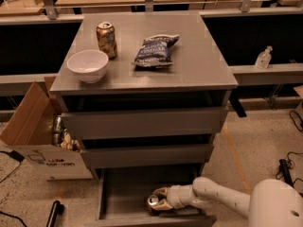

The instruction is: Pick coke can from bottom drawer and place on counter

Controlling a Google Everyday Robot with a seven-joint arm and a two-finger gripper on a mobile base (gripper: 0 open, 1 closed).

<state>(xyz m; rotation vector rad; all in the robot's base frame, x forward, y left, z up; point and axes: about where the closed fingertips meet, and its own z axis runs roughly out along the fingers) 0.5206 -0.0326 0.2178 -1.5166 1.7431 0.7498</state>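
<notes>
The bottom drawer [124,192] is pulled open. It is a wide, flat tray with low walls and a dark grey floor. The coke can [152,202] sits inside it, close to the front edge and a bit right of the middle. Its round silver lid shines. The gripper [156,200] is down in the drawer too. Its two tan fingers [162,192] are pinching the coke can, one on each side. The smooth white arm [218,200] reaches in from the right.

Up top, the counter [201,65] is a smooth, shiny grey square. A round white bowl [88,65] sits near its front left corner. A tan-gold can [106,39] stands upright just behind the bowl, by the left edge. A crinkly dark blue chip bag [155,50] lies flat near the middle.

An open brown cardboard box [31,126] sits on the floor to the left of the drawers.
</notes>
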